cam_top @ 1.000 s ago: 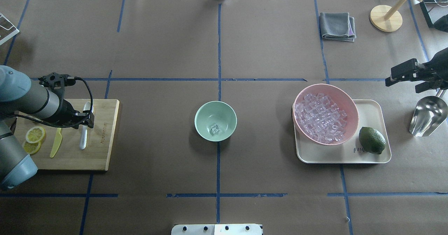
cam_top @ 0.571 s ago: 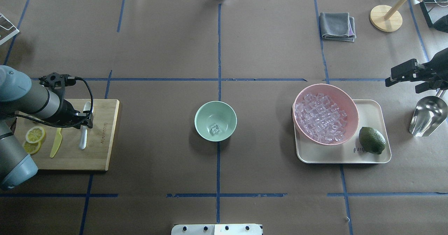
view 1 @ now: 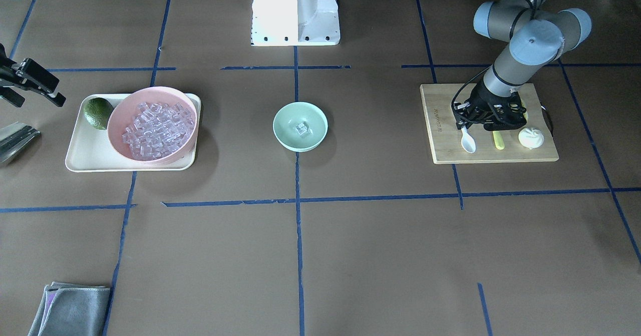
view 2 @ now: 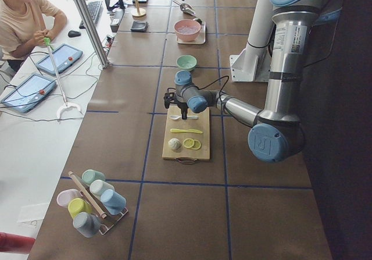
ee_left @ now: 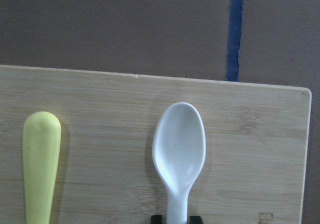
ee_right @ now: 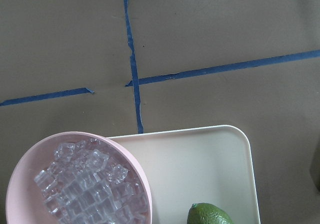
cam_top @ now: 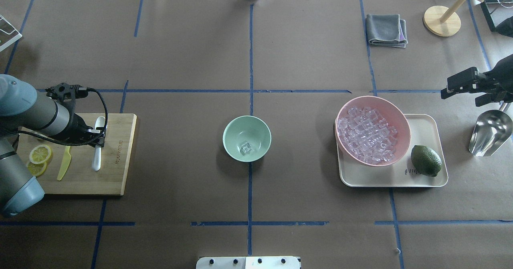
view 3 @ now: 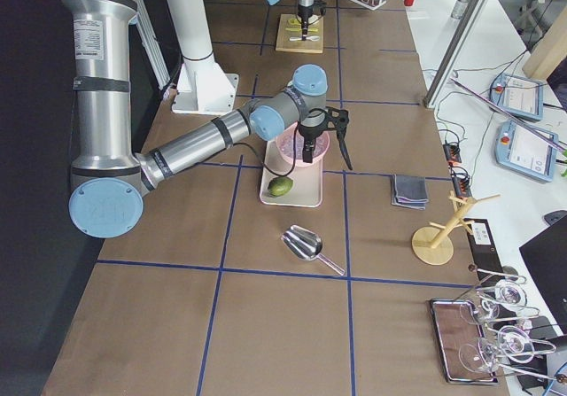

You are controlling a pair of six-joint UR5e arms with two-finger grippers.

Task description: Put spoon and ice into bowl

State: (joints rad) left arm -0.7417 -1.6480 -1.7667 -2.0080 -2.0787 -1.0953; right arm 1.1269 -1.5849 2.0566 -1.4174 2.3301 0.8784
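Observation:
The white spoon [cam_top: 96,156] lies on the cutting board [cam_top: 116,181], scoop pointing away from the robot. My left gripper [cam_top: 98,139] is down on its handle. In the left wrist view the fingertips [ee_left: 156,218] press close on both sides of the spoon [ee_left: 179,146] handle. The mint-green bowl [cam_top: 247,138] stands at the table's centre with one ice cube [cam_top: 246,148] in it. My right gripper [cam_top: 461,85] hangs open and empty beyond the pink bowl [cam_top: 372,134], which is full of ice.
A yellow knife [cam_top: 64,162], lemon slices [cam_top: 40,154] and a white bun [view 1: 530,137] share the board. The pink bowl and a lime [cam_top: 426,160] sit on a cream tray [cam_top: 425,128]. A steel scoop [cam_top: 491,132], a grey cloth [cam_top: 386,30] and a wooden stand [cam_top: 441,20] lie far right.
My left gripper has closed on the spoon's handle. The spoon, the bowls and the right arm have not moved.

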